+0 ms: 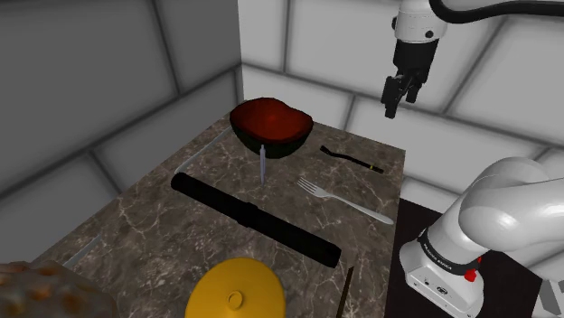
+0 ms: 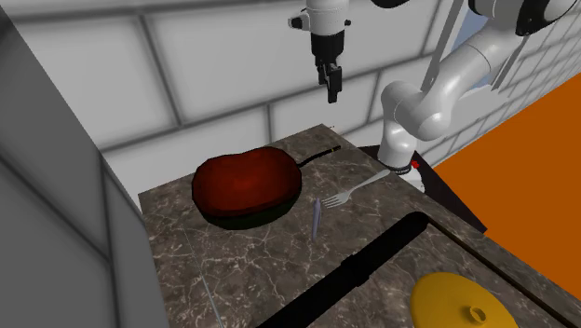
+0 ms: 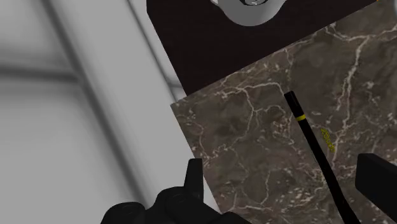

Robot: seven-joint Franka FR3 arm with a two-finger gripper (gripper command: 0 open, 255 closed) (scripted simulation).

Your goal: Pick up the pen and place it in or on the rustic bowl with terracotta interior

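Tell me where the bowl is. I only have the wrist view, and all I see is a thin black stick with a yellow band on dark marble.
Observer: The dark round bowl with the red interior sits on the marble counter, close beside the thin black stick, toward the shoulder view's left.
Operator: How high is the claw?
Observer: The black claw hangs well above the counter, in front of the grey tiled wall.
Operator: Anything else near the stick?
Observer: A silver fork lies on the stick's camera side in the shoulder view.
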